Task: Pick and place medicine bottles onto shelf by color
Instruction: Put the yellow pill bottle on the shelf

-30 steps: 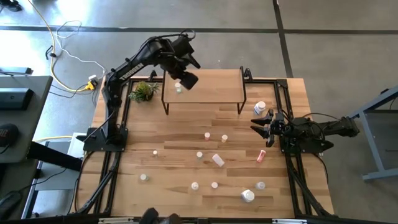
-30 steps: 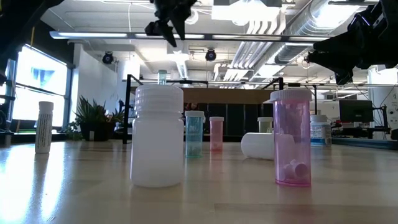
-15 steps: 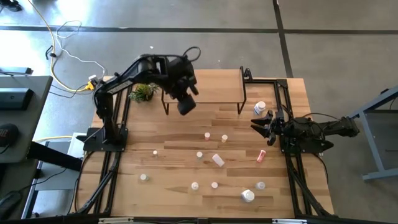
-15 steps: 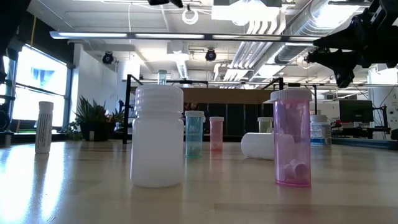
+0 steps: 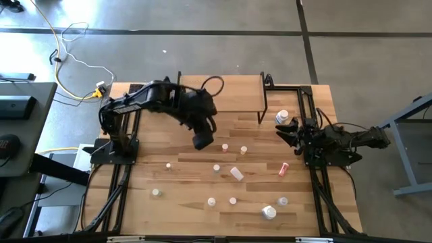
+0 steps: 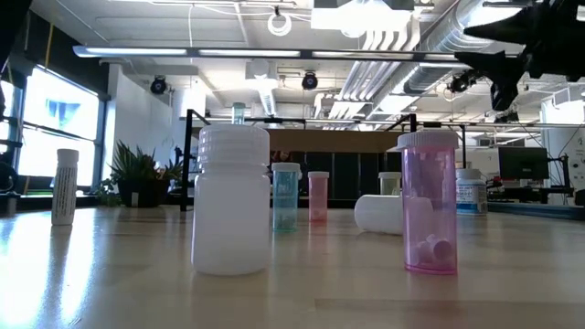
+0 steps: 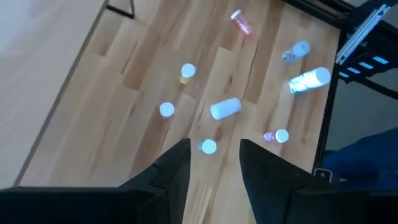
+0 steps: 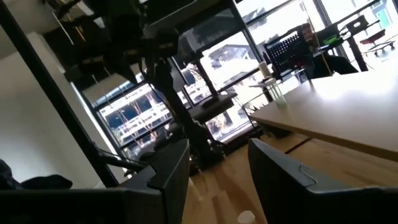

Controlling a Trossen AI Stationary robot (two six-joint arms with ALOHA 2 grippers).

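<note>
Several small medicine bottles stand or lie on the tabletop: a pink one (image 5: 225, 146), an orange one (image 5: 244, 150), a white one on its side (image 5: 236, 173), a red one on its side (image 5: 283, 169), and a large white one (image 5: 269, 212). The shelf (image 5: 233, 94) stands at the far edge, and one bottle (image 6: 239, 112) stands on its board. My left gripper (image 5: 202, 141) hangs open above the table in front of the shelf, with nothing between its fingers (image 7: 180, 165). My right gripper (image 5: 282, 131) waits open at the right edge.
A small green plant (image 5: 156, 99) sits left of the shelf. A larger labelled white bottle (image 5: 282, 117) stands close to my right gripper. Black frame rails (image 5: 317, 182) run along both sides of the table. Bare wood lies at the near left (image 5: 175, 209).
My left gripper has swung from above the shelf's left end toward the near edge, out over the table's middle, and has risen out of the low view. My right gripper has tipped up a little where it waits. No bottle has moved.
</note>
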